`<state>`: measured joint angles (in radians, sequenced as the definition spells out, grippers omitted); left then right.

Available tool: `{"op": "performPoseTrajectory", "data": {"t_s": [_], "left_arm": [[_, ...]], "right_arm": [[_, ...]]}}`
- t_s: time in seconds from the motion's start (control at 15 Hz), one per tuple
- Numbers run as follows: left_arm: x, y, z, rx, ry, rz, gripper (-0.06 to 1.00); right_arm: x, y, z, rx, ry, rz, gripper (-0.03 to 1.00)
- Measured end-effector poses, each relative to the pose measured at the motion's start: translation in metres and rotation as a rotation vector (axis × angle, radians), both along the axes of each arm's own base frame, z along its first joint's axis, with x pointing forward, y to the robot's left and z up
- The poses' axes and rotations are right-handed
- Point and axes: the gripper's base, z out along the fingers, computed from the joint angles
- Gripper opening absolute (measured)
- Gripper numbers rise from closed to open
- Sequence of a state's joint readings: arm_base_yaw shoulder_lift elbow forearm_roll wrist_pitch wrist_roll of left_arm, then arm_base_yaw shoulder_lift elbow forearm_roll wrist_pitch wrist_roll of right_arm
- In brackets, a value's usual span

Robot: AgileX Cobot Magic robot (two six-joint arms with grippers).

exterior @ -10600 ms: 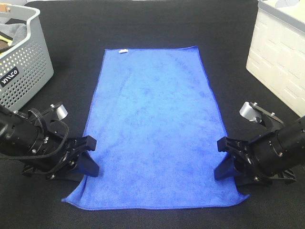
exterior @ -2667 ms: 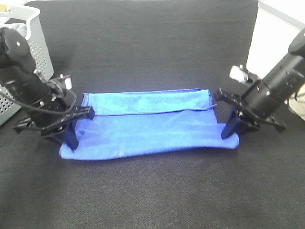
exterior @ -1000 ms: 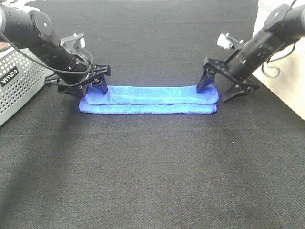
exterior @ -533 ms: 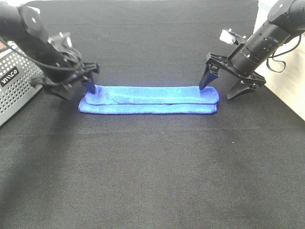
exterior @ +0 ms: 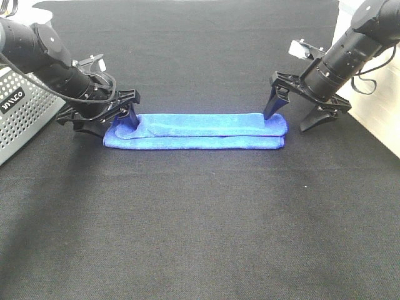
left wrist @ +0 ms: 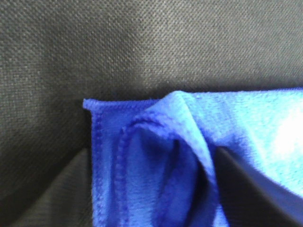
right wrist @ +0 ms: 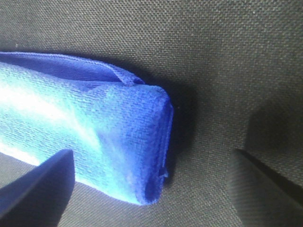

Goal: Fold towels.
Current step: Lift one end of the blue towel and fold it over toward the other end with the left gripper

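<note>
The towel point(exterior: 200, 132) lies on the black worktop point(exterior: 200, 237), toward the far half, folded into a narrow, layered blue strip. Its long axis runs straight across the exterior high view, one short end toward each arm. The left gripper point(exterior: 107, 120) stands at the strip's left end with its jaws spread wide: one finger is on the towel's end and the other is off the cloth, over the worktop. In the left wrist view the towel point(left wrist: 189, 142) shows its stitched hem, and the top layer is buckled up into a small hump between the fingers point(left wrist: 251, 189). The right gripper point(exterior: 292, 116) is also spread and pinches nothing, straddling the strip's right end. In the right wrist view the folded end point(right wrist: 118, 142) sits between the fingers, closer to one. A grey perforated basket point(exterior: 22, 109) stands at the left edge.
</note>
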<state>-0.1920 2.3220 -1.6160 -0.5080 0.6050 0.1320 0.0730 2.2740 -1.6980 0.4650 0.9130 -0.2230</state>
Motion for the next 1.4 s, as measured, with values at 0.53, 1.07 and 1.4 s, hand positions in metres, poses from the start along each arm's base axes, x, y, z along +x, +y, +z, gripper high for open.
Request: {"op": "performPoseTrajectory", "data": {"t_s": [0.53,1.07,1.4], "left_arm": [[0.000,-0.001,-0.006,-0.024,0.012,0.022,0.07],[0.004,0.021,0.092,0.230,-0.010,-0.031,0.07],[-0.003,-0.039,0.130,0.197,-0.031,-0.105,0.07]], "right_arm": [[0.000,0.000,0.000,-0.002,-0.003,0.000,0.82],[0.000,0.000,0.000,-0.005,-0.005,0.000,0.82],[-0.001,0.000,0.002,-0.003,0.003,0.006,0.82]]}}
